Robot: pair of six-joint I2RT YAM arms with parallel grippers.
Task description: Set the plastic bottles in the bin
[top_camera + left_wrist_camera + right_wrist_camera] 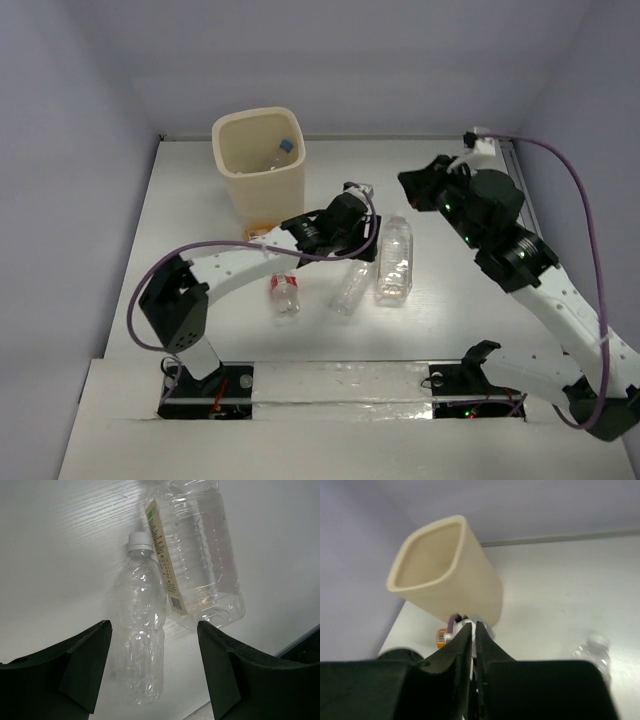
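The cream bin (232, 170) stands at the back left with a blue-capped bottle (283, 152) inside it. On the table lie a slim clear bottle (145, 630) with a white cap, a larger bottle (200, 550) with a pale label touching its side, and a bottle with a red label (285, 294). A short orange bottle (440, 636) sits at the bin's foot. My left gripper (154, 626) hangs open over the slim clear bottle (350, 285), one finger on each side and not touching it. To the right of the bin (445, 575), my right gripper (474, 626) is shut on nothing.
White walls close the table at the back and on both sides. A purple cable (560, 160) loops off the right arm near the right wall. The larger bottle (394, 260) lies between the two arms.
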